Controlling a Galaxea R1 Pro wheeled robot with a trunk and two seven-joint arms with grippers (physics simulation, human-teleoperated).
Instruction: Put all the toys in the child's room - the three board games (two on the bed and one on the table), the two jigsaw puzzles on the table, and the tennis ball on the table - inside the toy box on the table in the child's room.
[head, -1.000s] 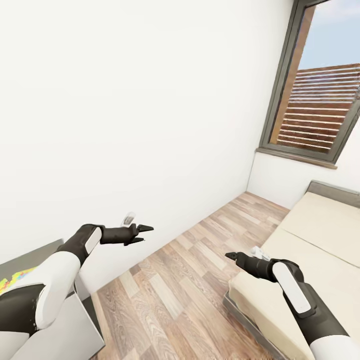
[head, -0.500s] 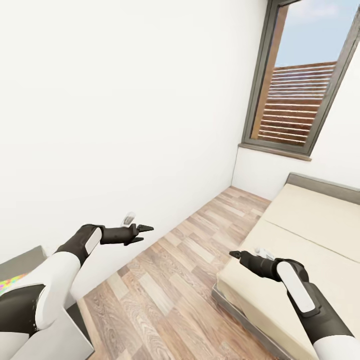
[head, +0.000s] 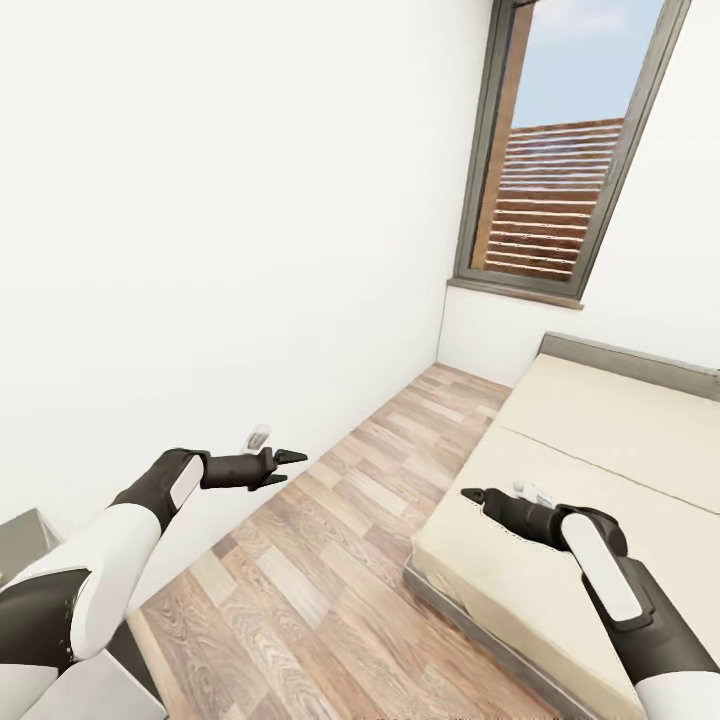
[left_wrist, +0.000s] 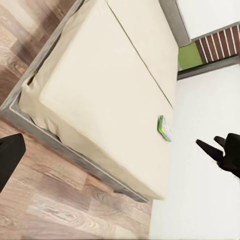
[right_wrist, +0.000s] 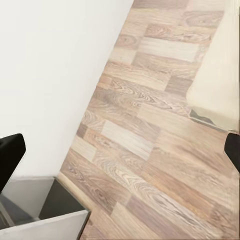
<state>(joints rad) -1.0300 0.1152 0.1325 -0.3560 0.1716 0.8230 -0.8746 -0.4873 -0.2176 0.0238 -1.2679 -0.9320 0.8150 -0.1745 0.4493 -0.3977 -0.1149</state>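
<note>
We are turned toward the bed (head: 600, 470), the left arm held out over the wood floor (head: 330, 560), the right over the mattress. The left pincer (head: 290, 468) is spread open with nothing in it. The right pincer (head: 472, 494) tapers to a dark tip in the head view, and we cannot tell whether it is open or closed.

One board game (left_wrist: 164, 128), green and white, lies flat on the mattress near the right-hand edge, well apart from both pincers. We judge it a light, stiff cardboard box with a smooth, probably slippery cover, lying flush on a soft surface. We would take it across its narrow width near the middle, pressing the fingers slightly into the mattress to get under an edge. A corner of the worktop (right_wrist: 45, 210) shows by the wall.
</note>
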